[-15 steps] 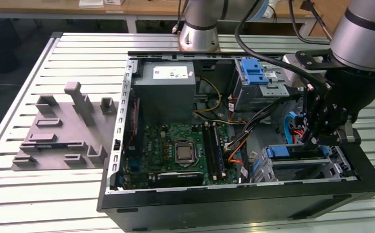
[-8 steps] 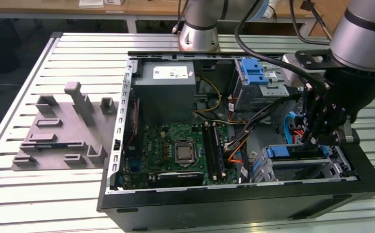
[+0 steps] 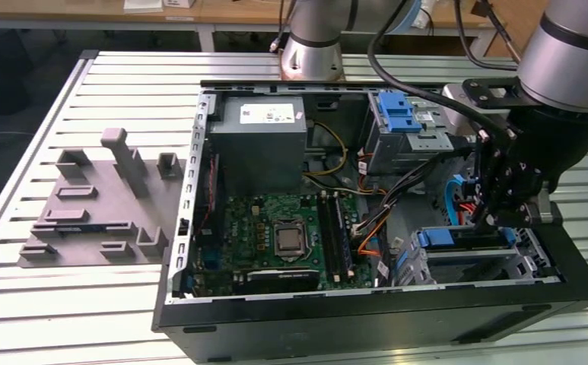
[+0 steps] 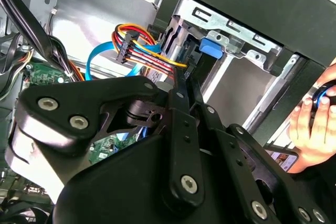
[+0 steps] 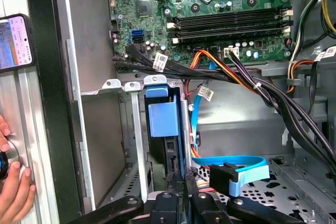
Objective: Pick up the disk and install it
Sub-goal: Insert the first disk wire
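We are seeing the tool (image 3: 502, 217) hanging low over the open computer case (image 3: 375, 319), at the corner on the exterior view's right. It is a black, matte linkage of flat metal bars and round silver screw heads. In the first wrist view its fingertips (image 5: 181, 182) are nearly closed, reaching into the slot of the lower drive cage (image 5: 131, 129). We cannot tell whether anything is pinched between them.

The disk (image 5: 164, 124) is sitting on edge inside that cage, directly beneath the tool, its blue plastic rail tab facing up between thin bright sheet-metal walls. In the exterior view the same blue tab (image 3: 446, 238) is showing just below the tool.

Beside the cage a flat light-blue ribbon cable (image 5: 231, 162) with a black plug is curling across a perforated steel floor. Bundles of black, orange and yellow wires (image 5: 252, 85) are crossing toward the green motherboard (image 3: 273, 243), glossy and studded with small parts. Farther in, a plain grey power-supply box (image 3: 263, 144) and an upper cage with a blue latch (image 3: 398, 112) are standing.

The case is resting on a ribbed aluminium table (image 3: 90, 319); a grey moulded fixture (image 3: 101, 205) is lying on it at the exterior view's left. A person's hand (image 5: 13, 182) is resting on the table just outside the case wall.
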`<state>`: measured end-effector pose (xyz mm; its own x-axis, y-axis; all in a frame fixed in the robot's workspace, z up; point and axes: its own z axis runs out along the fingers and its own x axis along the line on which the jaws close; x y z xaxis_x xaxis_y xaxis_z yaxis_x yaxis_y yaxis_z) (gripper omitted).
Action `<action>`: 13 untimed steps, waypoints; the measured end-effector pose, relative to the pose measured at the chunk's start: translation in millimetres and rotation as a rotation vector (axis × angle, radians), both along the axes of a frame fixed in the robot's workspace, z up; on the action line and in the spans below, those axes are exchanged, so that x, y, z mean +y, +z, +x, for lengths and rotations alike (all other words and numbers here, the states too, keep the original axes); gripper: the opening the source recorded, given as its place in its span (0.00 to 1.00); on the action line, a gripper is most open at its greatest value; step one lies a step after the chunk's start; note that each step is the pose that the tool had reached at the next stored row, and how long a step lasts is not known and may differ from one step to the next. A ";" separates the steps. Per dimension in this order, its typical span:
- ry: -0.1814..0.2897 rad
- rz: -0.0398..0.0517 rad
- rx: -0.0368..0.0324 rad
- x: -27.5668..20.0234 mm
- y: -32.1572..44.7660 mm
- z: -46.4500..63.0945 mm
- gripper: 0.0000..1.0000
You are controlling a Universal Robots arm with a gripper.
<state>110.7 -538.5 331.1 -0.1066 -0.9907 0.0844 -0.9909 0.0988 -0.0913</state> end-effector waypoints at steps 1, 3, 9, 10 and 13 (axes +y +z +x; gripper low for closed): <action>0.000 0.0002 0.0004 0.0 -0.1 0.0 0.17; 0.000 0.0003 0.0009 -0.2 -0.2 0.2 0.17; 0.003 0.0003 0.0018 -0.9 -0.1 1.1 0.17; 0.005 0.0003 0.0019 -1.2 -0.2 1.1 0.17; 0.018 0.0003 0.0020 -2.0 -0.2 1.2 0.17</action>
<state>111.9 -540.5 330.9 -0.0885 -0.9925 0.0843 -0.9927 0.0809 -0.0892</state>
